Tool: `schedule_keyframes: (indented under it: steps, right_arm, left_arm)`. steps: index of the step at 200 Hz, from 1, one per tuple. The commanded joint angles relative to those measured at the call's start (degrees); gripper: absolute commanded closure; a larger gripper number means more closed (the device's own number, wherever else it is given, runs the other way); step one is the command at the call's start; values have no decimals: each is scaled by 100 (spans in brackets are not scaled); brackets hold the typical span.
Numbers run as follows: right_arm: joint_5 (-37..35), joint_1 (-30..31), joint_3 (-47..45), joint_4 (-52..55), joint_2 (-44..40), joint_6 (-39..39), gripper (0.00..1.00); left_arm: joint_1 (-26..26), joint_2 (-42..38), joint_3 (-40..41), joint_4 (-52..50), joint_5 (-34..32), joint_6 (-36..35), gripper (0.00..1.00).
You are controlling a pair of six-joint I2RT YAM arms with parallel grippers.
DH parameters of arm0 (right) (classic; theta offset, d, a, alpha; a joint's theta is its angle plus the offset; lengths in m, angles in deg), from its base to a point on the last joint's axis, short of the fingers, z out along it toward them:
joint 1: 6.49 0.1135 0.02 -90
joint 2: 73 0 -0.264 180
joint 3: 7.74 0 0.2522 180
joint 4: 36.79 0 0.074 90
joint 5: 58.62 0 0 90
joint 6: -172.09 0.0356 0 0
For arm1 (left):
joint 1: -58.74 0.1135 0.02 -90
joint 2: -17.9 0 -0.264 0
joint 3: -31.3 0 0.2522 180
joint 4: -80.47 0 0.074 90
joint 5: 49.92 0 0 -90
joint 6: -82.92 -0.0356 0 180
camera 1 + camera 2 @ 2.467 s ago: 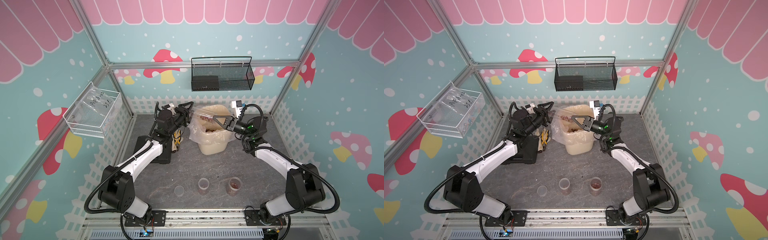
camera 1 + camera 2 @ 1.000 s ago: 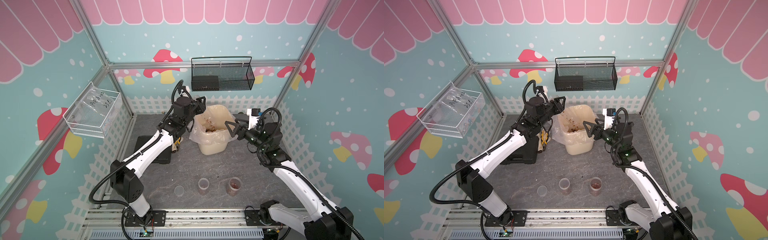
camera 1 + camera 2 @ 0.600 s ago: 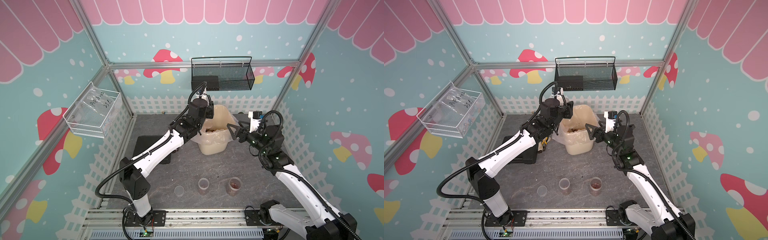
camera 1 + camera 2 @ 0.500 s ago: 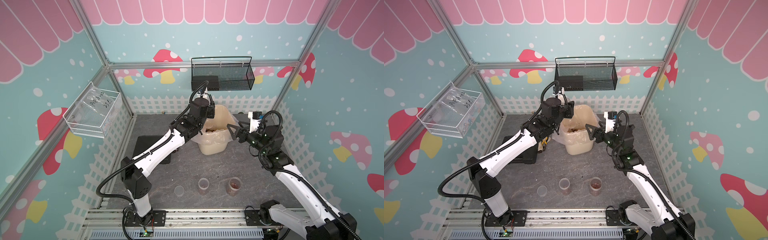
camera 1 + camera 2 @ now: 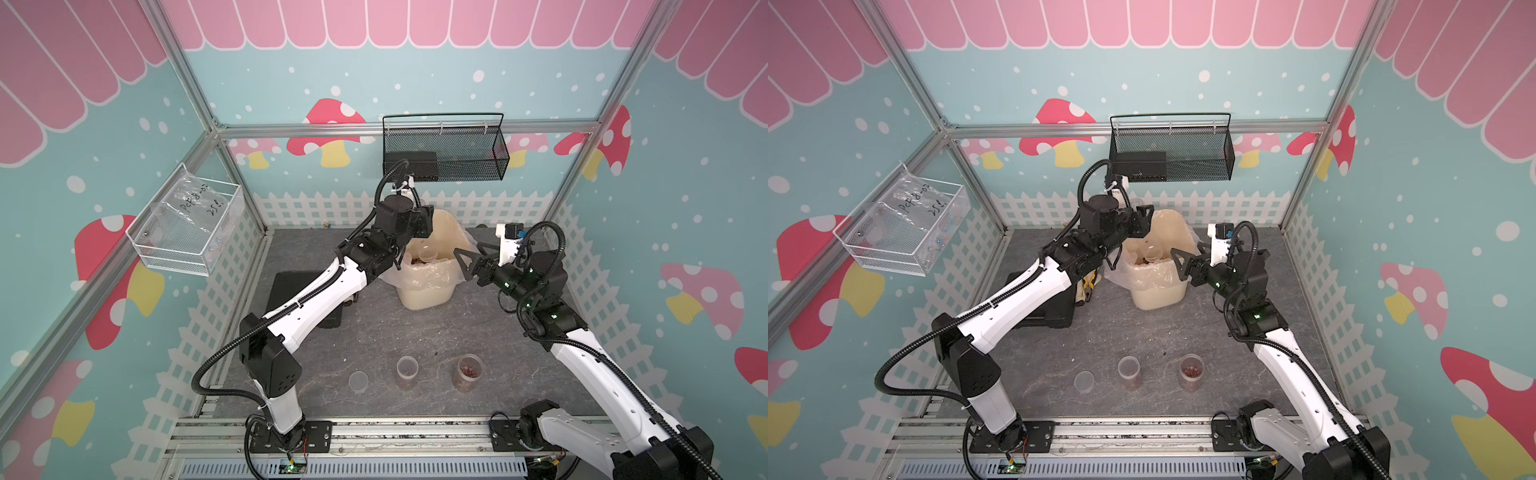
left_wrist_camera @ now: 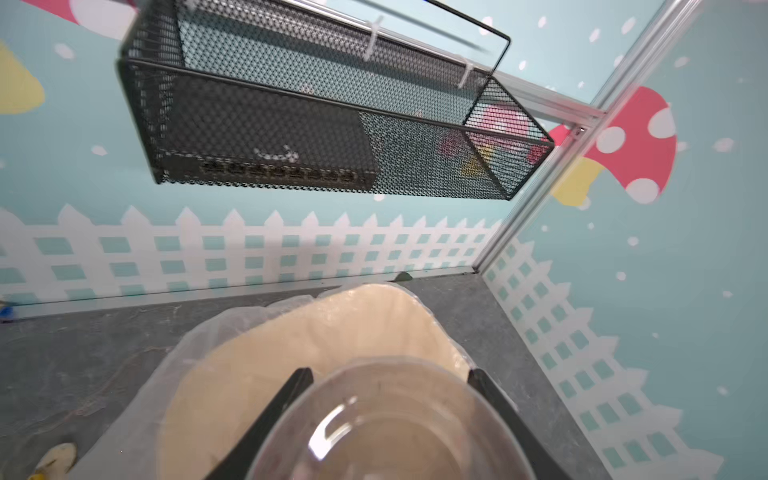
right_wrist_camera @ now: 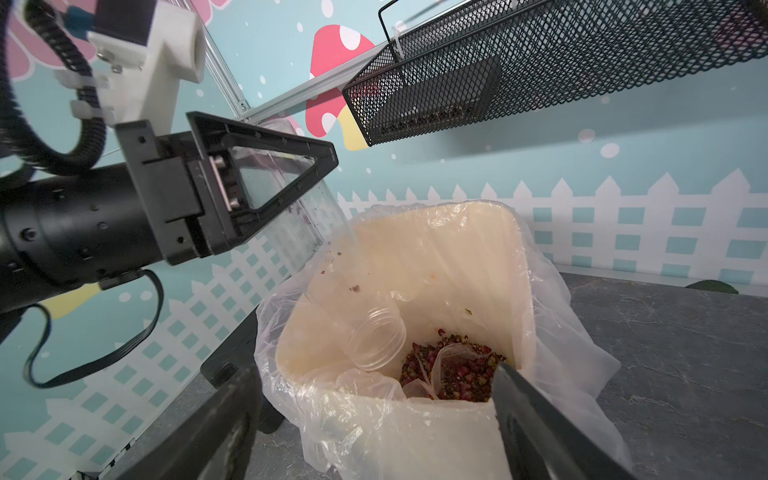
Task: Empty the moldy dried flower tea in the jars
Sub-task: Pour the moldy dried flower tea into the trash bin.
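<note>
My left gripper [image 5: 422, 222] hangs over the back rim of the cream bin [image 5: 424, 291], shut on a clear jar [image 6: 386, 424]. The jar is tipped down, its open mouth [image 7: 376, 340] inside the bin. Moldy dried flower tea [image 7: 453, 370] lies as a reddish heap in the liner. My right gripper [image 5: 467, 259] stands open just right of the bin, holding nothing, with the bin's wall [image 7: 415, 432] showing between its fingers. Two open jars [image 5: 407, 370] [image 5: 469, 372] with tea in them stand near the table's front, beside a loose lid [image 5: 358, 381].
A black mesh basket [image 5: 444, 158] hangs on the back wall above the bin. A white wire basket juts from the left wall. A black case [image 5: 299, 291] lies left of the bin, with a yellow-handled tool [image 5: 1086, 286] beside it.
My left gripper has swung right from beside the bin to above it, carrying the jar. My right gripper, over the bin at first, has drawn back to its right side.
</note>
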Motion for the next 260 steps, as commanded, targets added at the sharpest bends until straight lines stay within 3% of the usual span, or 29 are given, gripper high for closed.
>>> schedule_keyframes:
  steps: [1,7,24,31,45,51,61,67,71,83,87,94,110,115,126,132,152,157,174,181,190,196,200,216,223,232,238,254,260]
  right_arm:
    - [37,-29,-63,-8,-49,-78,12]
    - [35,-27,-70,-8,-51,-86,12]
    - [12,-27,-75,-8,-36,-87,12]
    - [23,-27,-73,-8,-21,-83,12]
    - [74,-27,-51,-10,-7,-61,12]
    - [97,-27,-55,-8,-8,-65,12]
    - [109,-27,-64,-4,-9,-76,12]
    - [95,-31,-68,-2,-7,-78,12]
    - [90,-27,-72,-5,-5,-86,12]
    - [86,-34,-72,2,2,-71,12]
    - [94,-30,-68,2,0,-67,12]
    - [116,-29,-64,2,10,-69,12]
    - [140,-42,-55,-1,33,-70,12]
    - [135,-36,-55,1,35,-62,12]
    - [148,-36,-55,9,37,-52,12]
    - [155,-36,-59,2,29,-52,12]
    - [141,-36,-81,14,19,-87,12]
    - [136,-36,-77,11,19,-87,12]
    - [163,-43,-81,17,28,-78,12]
    - [173,-36,-78,14,28,-85,12]
    - [193,-44,-87,14,41,-95,12]
    - [185,-44,-79,18,46,-95,11]
    - [178,-44,-81,23,53,-96,12]
    - [186,-44,-79,18,55,-78,12]
    - [199,-44,-81,20,55,-85,12]
    - [208,-49,-86,24,63,-87,12]
    - [204,-44,-83,20,63,-95,11]
    - [221,-45,-90,23,63,-86,12]
    - [228,-44,-87,24,63,-83,11]
  left_arm:
    - [-528,30,-327,-92,-1426,-1169,100]
    - [-479,71,-465,-340,-1180,-901,100]
    - [225,-6,-172,-113,813,702,100]
    - [85,10,-243,-199,429,254,100]
    - [-458,102,-380,-180,-1241,-991,100]
    - [-370,99,-400,-282,-947,-709,100]
    - [94,34,-221,-186,422,366,100]
    - [201,23,-173,-163,617,504,100]
    - [86,35,-259,-310,301,190,100]
    - [-664,200,-468,-154,-2053,-1599,100]
    - [-785,249,-460,22,-2284,-1908,100]
    - [-729,264,-563,-190,-1889,-1537,100]
    - [1,82,-316,-344,98,149,100]
    - [-69,60,-298,-303,-159,-25,100]
    - [-594,126,-340,-67,-1760,-1264,100]
    - [-745,155,-353,57,-2002,-1556,100]
    - [30,-28,-208,-195,361,380,100]
    - [-19,-37,-247,-225,181,179,100]
    - [-906,142,-448,198,-2387,-1944,100]
    - [-814,129,-533,-30,-2050,-1439,100]
    - [-333,32,-486,-366,-688,-244,100]
    - [-151,-1,-407,-314,-131,-54,100]
    - [-211,10,-456,-340,-202,-340,100]
    - [-950,150,-449,297,-2336,-2073,100]
    - [-830,141,-509,27,-1965,-1541,100]
    - [-367,73,-522,-340,-689,-397,100]
    - [-211,43,-475,-337,-146,-219,100]
    - [-759,46,-414,75,-1716,-1528,100]
    - [-768,6,-341,171,-1688,-1415,100]
